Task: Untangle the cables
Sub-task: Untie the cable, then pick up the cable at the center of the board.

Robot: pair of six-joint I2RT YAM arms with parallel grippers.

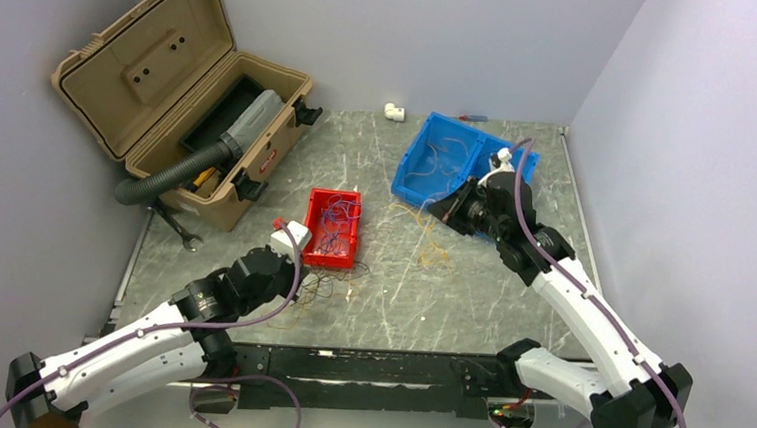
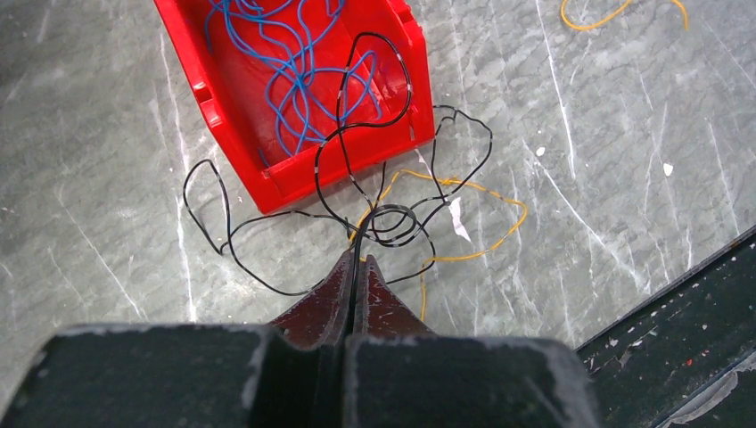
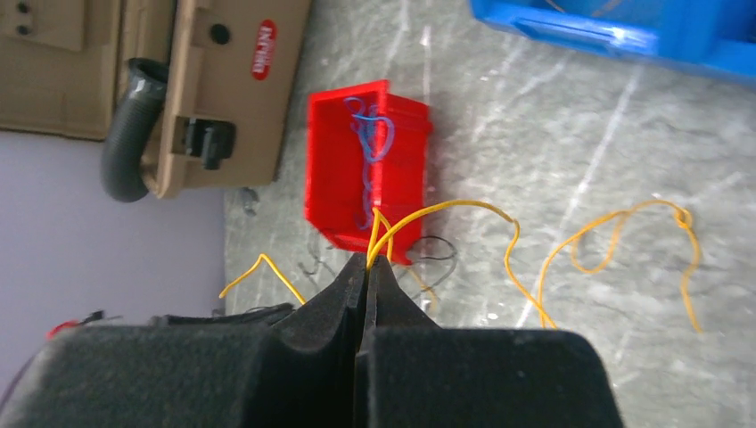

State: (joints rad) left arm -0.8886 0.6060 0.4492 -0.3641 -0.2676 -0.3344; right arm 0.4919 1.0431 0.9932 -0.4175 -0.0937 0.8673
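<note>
Your left pincer (image 2: 357,270) is sitting closest to the lens. Its tips are pressing together on a black cable (image 2: 392,223), which is knotting into small loops just ahead of them on the worktop (image 2: 107,223). Beyond that knot, one black loop is hanging over the near rim of the red bin (image 2: 308,178), where blue cables (image 2: 303,80) are lying. A yellow-orange cable (image 2: 524,211) is threading through the knot and curving off ahead and to the right of the tips.

Be holding this pincer still, checking that the bin is not dragging and that the yellow-orange cable is slipping free rather than cinching.

Further right, your right pincer (image 3: 367,265) is likewise clamping down, on a long yellow cable (image 3: 455,204). This one is arching out of the tips toward more loops on their right. Be pulling it away from those loops, and away from the left arm, so the slack is opening rather than tightening.
</note>
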